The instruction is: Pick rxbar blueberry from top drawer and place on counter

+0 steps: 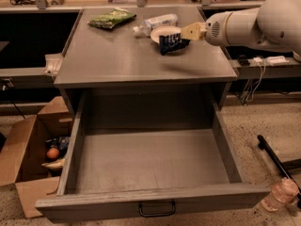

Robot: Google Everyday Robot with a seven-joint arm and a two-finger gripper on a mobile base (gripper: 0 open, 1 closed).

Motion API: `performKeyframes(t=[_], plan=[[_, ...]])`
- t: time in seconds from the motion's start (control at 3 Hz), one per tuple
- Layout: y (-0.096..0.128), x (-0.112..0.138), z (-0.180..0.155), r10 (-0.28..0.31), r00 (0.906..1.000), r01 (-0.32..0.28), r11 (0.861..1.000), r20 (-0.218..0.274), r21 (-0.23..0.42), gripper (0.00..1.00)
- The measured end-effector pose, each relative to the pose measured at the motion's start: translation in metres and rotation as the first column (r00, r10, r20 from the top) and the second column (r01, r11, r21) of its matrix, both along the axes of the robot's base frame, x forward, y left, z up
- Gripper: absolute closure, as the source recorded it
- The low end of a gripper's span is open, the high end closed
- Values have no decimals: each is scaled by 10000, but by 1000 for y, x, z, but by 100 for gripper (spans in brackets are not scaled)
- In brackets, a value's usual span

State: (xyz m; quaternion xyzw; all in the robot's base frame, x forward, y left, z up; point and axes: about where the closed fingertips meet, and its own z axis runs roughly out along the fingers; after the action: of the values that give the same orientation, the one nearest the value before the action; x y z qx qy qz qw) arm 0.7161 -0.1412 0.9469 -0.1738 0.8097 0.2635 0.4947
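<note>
So the rxbar blueberry (170, 44) is up over the bench (127, 55), toward its back right corner, and it's not lying flat. The dark navy wrapper hangs tilted off the tip of the tool (187, 33), and there's a soft shadow on the bench top a bit in front of it, so it looks lifted off the surface. The tool's yellowish fingers (194, 30) are letting go of the bar's upper right end, coming in from the bench's right side on the end of a fat white arm (254, 22).

Right behind the bar on the bench is a white bowl (164, 31), and the bar overlaps its front edge from this angle. I can't tell if they actually touch. A clear bottle (157, 22) lies on its side at the back of the bench, just beside the bowl, and a green snack bag (112, 19) sits at the bench's back left.

Under the bench top, the top drawer (146, 197) is pulled all the way out toward the camera, grey floor showing, with its small dark handle (157, 210) centred on the front panel.

On the floor left of the bench there's an open cardboard box (26, 149) with something round and orange (52, 153) inside. Off the bench's front right corner a plastic bottle (280, 194) stands on the speckled floor.
</note>
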Motion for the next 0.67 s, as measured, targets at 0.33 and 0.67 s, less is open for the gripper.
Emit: performKeyframes(t=[0.33,0.67], plan=[[0,0,0,0,10000,0,10000,0,0,14],[0,0,0,1,10000,-1,10000,0,0,0]])
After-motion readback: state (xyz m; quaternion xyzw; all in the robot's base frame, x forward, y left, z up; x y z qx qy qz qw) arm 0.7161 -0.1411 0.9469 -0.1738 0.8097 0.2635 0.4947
